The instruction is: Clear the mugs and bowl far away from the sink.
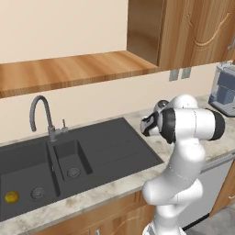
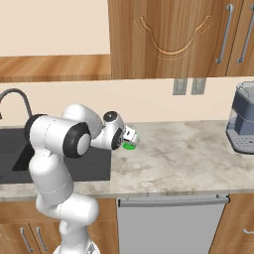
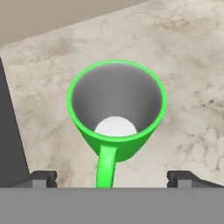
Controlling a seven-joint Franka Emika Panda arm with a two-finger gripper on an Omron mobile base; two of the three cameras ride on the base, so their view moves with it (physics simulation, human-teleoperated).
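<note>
A bright green mug (image 3: 116, 109) stands upright on the marble counter, just right of the sink's (image 1: 92, 151) drainboard. Its handle points toward my hand. My gripper (image 3: 111, 179) hovers over it, open, with the dark fingertips (image 3: 43, 178) wide on either side of the handle and touching nothing. From the right base view a sliver of the green mug (image 2: 130, 146) shows under the gripper (image 2: 130, 136). A small yellow round thing (image 1: 11, 197) lies in the sink's left basin; I cannot tell what it is. The bowl is out of view.
A grey gooseneck tap (image 1: 39, 114) rises behind the sink. A coffee machine (image 2: 243, 124) stands at the far right of the counter (image 2: 188, 154). Wooden cabinets hang above, and a wooden shelf (image 1: 69, 69) runs over the sink.
</note>
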